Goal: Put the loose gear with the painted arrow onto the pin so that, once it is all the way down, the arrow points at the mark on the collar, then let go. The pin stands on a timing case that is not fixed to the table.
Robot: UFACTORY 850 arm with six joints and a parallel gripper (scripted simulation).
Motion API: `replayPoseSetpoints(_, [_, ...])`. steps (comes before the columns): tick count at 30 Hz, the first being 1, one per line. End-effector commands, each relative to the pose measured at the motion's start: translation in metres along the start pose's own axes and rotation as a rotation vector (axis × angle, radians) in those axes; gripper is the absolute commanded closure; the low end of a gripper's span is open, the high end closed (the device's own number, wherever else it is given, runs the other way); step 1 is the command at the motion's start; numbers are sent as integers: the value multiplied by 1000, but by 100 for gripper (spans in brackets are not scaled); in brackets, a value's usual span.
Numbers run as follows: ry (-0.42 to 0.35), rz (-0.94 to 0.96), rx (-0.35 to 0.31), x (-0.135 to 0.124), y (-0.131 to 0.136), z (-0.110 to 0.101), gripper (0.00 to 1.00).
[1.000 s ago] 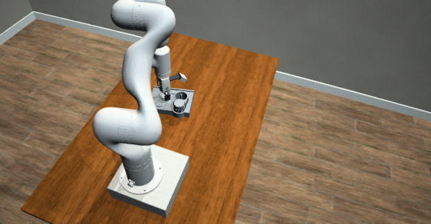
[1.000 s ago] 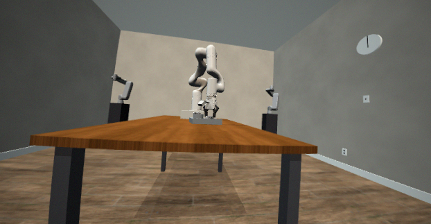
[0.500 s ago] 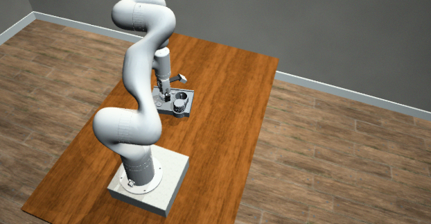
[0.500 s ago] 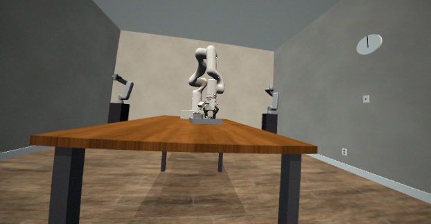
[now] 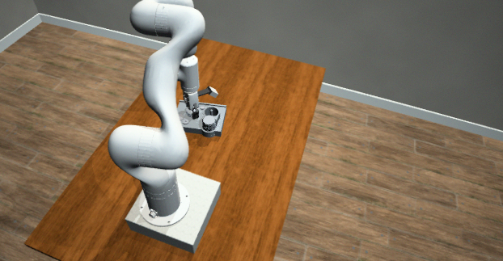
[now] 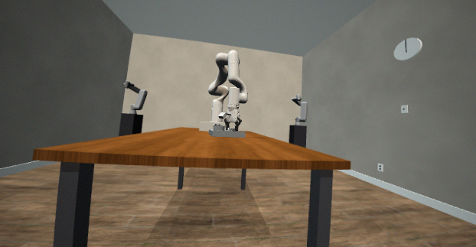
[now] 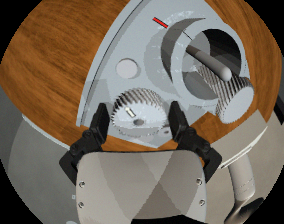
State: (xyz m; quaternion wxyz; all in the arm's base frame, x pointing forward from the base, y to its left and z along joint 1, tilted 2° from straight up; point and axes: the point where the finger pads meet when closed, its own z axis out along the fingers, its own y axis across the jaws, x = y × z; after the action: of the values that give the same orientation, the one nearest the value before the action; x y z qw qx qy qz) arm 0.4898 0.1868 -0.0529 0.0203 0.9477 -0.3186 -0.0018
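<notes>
Crowding the grey timing case (image 7: 120, 36) are a round collar (image 7: 167, 46) with a red mark (image 7: 161, 23) beside it, a slanting metal pin (image 7: 209, 62) rising from the collar's recess, a toothed fixed gear (image 7: 234, 92) next to the pin, and a flat round boss (image 7: 126, 68) nearer the case's edge. The loose gear (image 7: 138, 111), pale and finely toothed with a small painted arrow on its face, lies on the case near that boss. Bent in an S above the case, the white arm (image 5: 162, 83) points its gripper (image 7: 138, 121) downward, black fingers spread wide either side of the loose gear, gripping nothing. The case rests on the wooden table (image 5: 259, 99).
</notes>
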Motion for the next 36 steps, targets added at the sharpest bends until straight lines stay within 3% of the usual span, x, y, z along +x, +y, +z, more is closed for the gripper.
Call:
replayPoseSetpoints(1, [1, 0, 2, 0, -1, -1, 7])
replayPoseSetpoints(3, [1, 0, 2, 0, -1, -1, 7])
replayPoseSetpoints(4, [1, 0, 2, 0, -1, -1, 100])
replayPoseSetpoints(36, [1, 0, 2, 0, -1, -1, 100])
